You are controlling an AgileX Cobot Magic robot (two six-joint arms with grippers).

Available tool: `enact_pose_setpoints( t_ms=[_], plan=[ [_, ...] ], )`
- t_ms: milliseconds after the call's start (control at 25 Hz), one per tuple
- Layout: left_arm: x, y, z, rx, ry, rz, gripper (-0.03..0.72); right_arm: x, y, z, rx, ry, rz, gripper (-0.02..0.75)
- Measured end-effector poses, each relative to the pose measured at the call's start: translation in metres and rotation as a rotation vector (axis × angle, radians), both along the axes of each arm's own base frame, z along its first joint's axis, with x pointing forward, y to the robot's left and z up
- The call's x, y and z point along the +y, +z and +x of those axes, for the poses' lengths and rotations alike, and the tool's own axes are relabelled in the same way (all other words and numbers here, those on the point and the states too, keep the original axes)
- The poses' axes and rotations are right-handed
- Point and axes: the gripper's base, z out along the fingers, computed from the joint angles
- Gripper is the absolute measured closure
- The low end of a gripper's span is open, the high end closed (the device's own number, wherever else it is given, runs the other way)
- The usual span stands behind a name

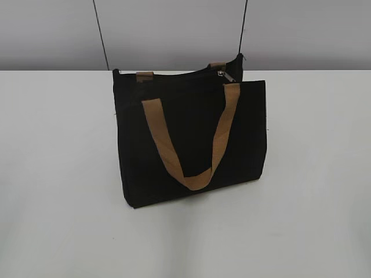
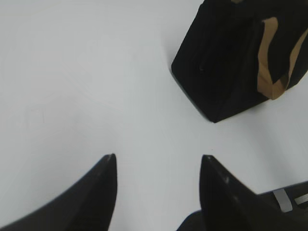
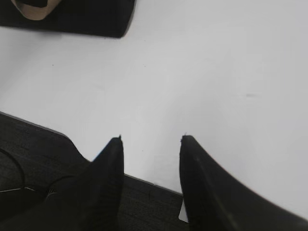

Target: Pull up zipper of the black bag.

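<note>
The black bag stands upright in the middle of the white table, one tan strap handle hanging down its front. The zipper runs along the top edge; its silver slider sits near the right end. No gripper shows in the exterior view. In the left wrist view the left gripper is open and empty over bare table, with the black bag at the upper right. In the right wrist view the right gripper is open and empty at the table's near edge, the black bag at the top left.
The white table spreads wide on all sides of the bag. A grey wall with two thin dark cables stands behind it. The table's near edge and a dark floor below show in the right wrist view.
</note>
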Motion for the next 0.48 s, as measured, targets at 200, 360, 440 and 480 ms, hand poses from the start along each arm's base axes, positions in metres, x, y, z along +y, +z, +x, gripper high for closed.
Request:
enact_pose_setpoints(
  t_ms=[200, 360, 440, 480],
  plan=[
    [0.001, -0.020, -0.002, 0.018, 0.000, 0.007, 0.276, -0.005, -0.006, -0.007, -0.039, -0.043, 0.009, 0.430],
    [0.002, -0.022, -0.004, 0.010, -0.001, 0.006, 0.276, -0.005, -0.006, -0.004, -0.071, -0.050, 0.015, 0.430],
    [0.002, -0.022, -0.004, 0.006, 0.002, 0.012, 0.276, -0.004, -0.010, 0.000, -0.087, -0.053, 0.019, 0.430],
    [0.002, -0.022, -0.004, 0.005, 0.002, 0.013, 0.276, -0.003, -0.011, 0.001, -0.085, -0.051, 0.027, 0.430]
  ],
)
